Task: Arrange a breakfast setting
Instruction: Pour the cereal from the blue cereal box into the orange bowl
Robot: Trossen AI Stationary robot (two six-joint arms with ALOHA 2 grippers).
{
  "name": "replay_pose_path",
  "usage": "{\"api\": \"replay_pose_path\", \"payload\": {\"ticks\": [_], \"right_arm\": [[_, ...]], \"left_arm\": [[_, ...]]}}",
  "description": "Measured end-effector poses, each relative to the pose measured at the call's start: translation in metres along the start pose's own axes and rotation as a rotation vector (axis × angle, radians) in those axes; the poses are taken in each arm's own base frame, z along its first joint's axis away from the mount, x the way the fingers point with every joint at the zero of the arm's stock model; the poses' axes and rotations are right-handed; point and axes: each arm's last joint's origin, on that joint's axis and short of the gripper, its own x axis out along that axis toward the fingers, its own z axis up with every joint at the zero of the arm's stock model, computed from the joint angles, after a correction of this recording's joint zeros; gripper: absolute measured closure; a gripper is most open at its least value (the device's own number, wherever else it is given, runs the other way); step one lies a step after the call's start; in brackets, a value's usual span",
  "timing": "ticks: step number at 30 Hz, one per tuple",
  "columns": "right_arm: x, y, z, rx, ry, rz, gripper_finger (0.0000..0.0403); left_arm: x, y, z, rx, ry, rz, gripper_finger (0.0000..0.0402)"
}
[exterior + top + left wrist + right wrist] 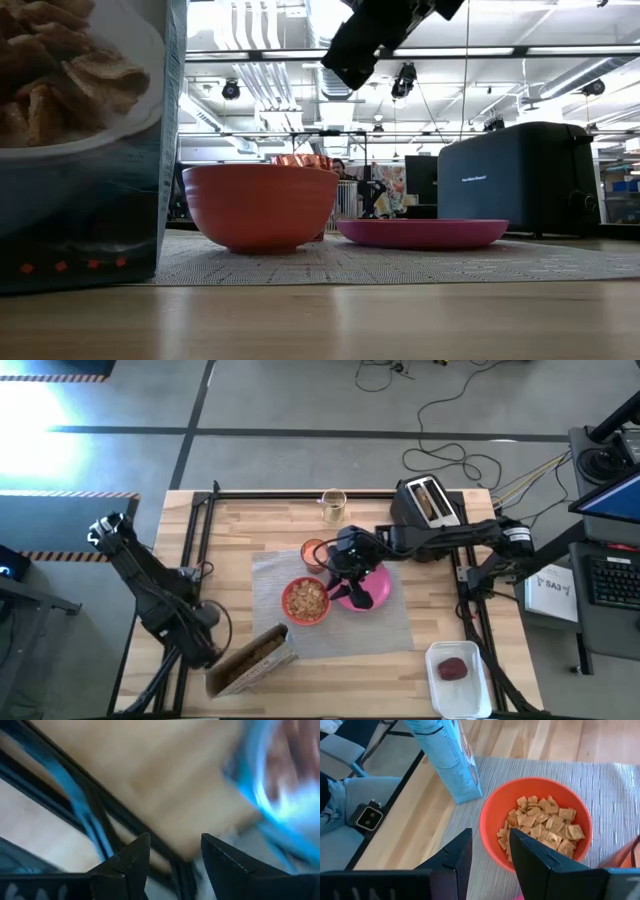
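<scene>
While the wooden table (240,530) carries a grey placemat (395,625), the cereal-filled bowl (305,600) sits below the right gripper (489,851), fingers apart.

Faint, unreadable print on the black toaster (520,178); illegible lettering on the cereal box (449,757).

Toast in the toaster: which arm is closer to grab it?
Probably the right. Its claw hangs over the plate, with the toaster and toast on that side. The left claw sits by the cereal box, far across the table.
</scene>
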Motion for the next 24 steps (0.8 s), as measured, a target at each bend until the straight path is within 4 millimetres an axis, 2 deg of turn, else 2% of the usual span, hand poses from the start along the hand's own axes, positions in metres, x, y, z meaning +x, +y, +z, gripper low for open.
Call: {"api": "replay_pose_path", "payload": {"ticks": [5,12,18,24], "right_arm": [[0.011,-0.006,0.002,0.023,-0.036,-0.004,0.0282],[0.031,-0.017,-0.003,0.081,-0.043,-0.003,0.0276],[0.032,-0.017,-0.003,0.065,-0.041,0.005,0.0242],[0.034,-0.009,0.003,0.003,-0.086,0.016,0.0207]], "left_arm": [[0.001,-0.012,-0.018,0.084,0.144,-0.126,0.0241],[0.005,-0.007,-0.040,0.019,0.183,-0.099,0.0241],[0.005,-0.012,-0.050,-0.039,0.146,-0.206,0.0233],[0.003,-0.018,-0.057,0.027,0.190,-0.276,0.0215]]}}
